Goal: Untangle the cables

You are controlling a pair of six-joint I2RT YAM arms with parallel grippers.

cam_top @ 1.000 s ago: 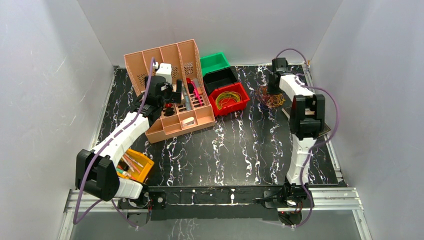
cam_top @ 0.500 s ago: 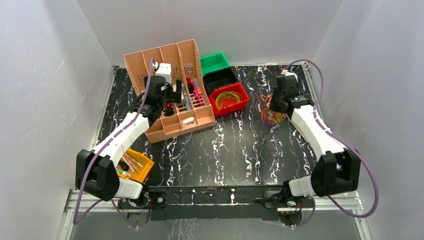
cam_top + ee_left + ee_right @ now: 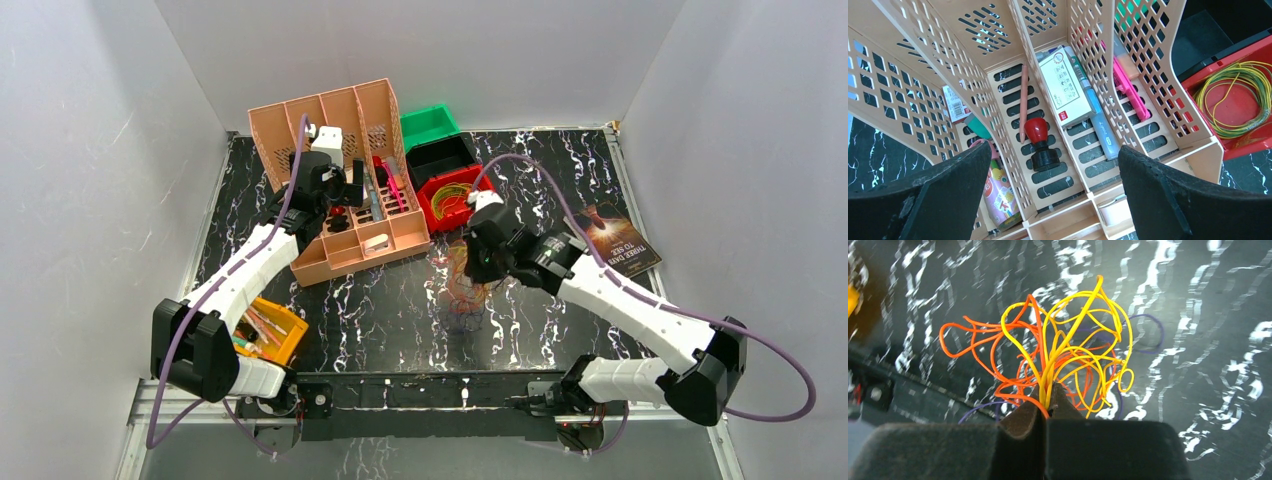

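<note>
The cables (image 3: 1063, 350) are a tangle of thin orange, yellow and dark purple loops. My right gripper (image 3: 1048, 390) is shut on a few yellow and orange strands and holds the bunch above the table. From the top view, that gripper (image 3: 482, 268) is near the table's middle, and the cables (image 3: 466, 292) dangle below it. More cables (image 3: 1243, 100), coiled yellow and green, lie in the red bin (image 3: 487, 208). My left gripper (image 3: 1054, 150) stands open over the peach organizer (image 3: 1058, 175) with nothing between its fingers, and it (image 3: 345, 193) shows above the organizer from overhead as well.
The peach organizer (image 3: 335, 115) holds pens, a red stamp (image 3: 1040, 145) and a white box. Green (image 3: 430, 125) and black (image 3: 440, 155) bins stand behind the red one. A yellow bin (image 3: 285, 335) sits by the left arm's base. A dark booklet (image 3: 622, 240) lies at the right.
My right arm has swung from the back right to the table's middle, carrying the tangle with it and uncovering the booklet. The left arm has not moved.
</note>
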